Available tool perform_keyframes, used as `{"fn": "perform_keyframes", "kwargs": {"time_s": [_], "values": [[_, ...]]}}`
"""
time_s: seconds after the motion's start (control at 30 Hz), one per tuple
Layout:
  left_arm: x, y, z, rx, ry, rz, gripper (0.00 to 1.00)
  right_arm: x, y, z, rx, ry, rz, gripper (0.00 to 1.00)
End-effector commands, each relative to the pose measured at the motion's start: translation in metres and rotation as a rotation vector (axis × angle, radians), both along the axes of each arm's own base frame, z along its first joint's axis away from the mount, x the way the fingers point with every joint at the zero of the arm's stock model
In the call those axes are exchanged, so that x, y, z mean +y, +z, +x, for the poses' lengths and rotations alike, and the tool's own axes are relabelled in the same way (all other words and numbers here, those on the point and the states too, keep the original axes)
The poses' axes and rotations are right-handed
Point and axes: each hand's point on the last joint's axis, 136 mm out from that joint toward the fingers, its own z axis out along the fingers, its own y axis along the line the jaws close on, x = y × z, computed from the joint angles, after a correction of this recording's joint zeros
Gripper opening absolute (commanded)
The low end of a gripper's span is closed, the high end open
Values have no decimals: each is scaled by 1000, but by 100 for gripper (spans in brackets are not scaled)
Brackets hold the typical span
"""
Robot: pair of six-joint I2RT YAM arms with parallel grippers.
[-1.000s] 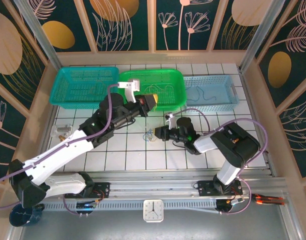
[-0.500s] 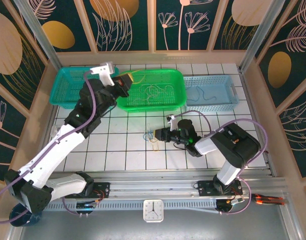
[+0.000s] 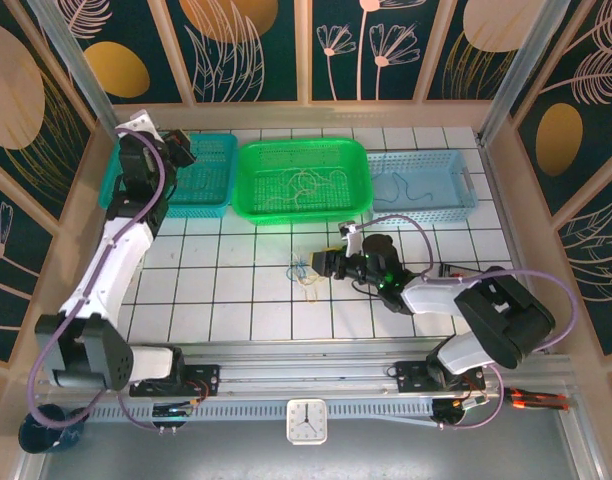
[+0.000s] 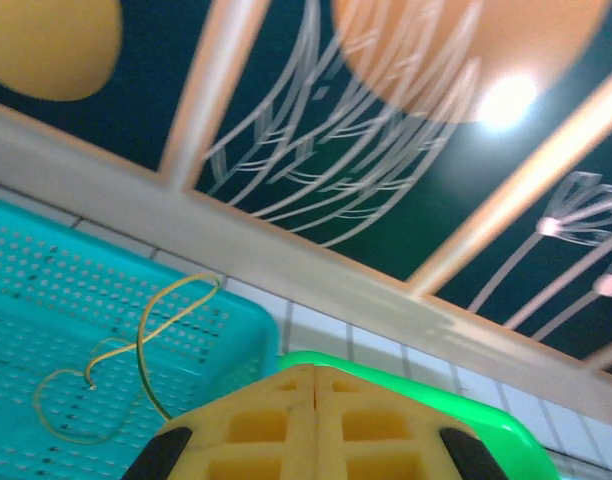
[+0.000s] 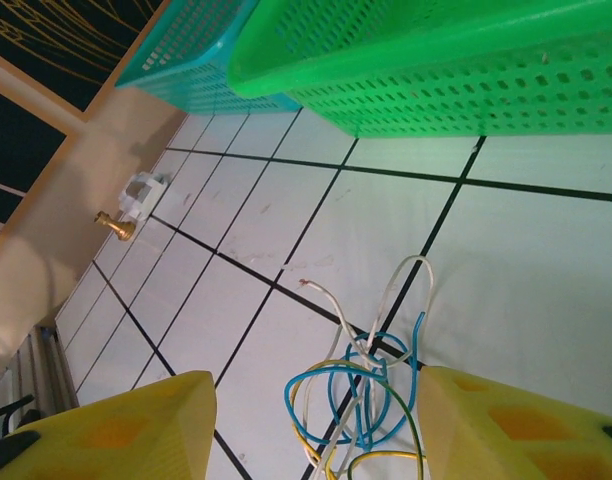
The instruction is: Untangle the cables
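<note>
Near the middle of the top view, the right gripper [image 3: 322, 266] lies low over the white tiled surface [image 3: 236, 300], its yellow fingers [image 5: 116, 435] spread apart and clamped on nothing. The tangle of cables [image 3: 304, 272], blue, cream and yellowish strands, lies on the tiles right at the fingertips. In the right wrist view it sits in the gap between the two fingers at the bottom of the frame. Farther off, at the left of that view, a small brass fitting [image 5: 115, 225] rests by the wall. Beyond stand three baskets in a row. The green basket [image 3: 351, 200] in the centre holds loose cream wires [image 3: 306, 183]. The pale blue basket [image 3: 456, 205] to its right holds a blue wire [image 3: 411, 190], and the teal basket [image 3: 206, 185] stands to its left. At the upper left, the left gripper [image 3: 178, 150] hangs over the teal basket, fingers pressed together. A yellow wire [image 4: 136, 350] loops just beside them, and I cannot tell whether they pinch it.
</note>
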Motion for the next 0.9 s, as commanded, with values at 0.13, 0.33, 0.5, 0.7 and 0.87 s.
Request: {"fn": "perform_keyframes", "kwargs": {"time_s": [0.13,0.33,0.5,0.7,0.87], "values": [[43,-38,42,37,85,53,0,-5,19,5,-52,-36,-36,56],[66,-74,62,113,123,93,22,-12,21,4,-55,-53,-53,57],[69,-72,61,112,127,117,85,-17,21,3,-55,-67,-69,57],[67,-53,53,74,112,144,99,-16,20,5,-51,-67,-75,57],[62,-37,37,-6,82,201,99,-13,18,7,-43,-60,-75,57]]}}
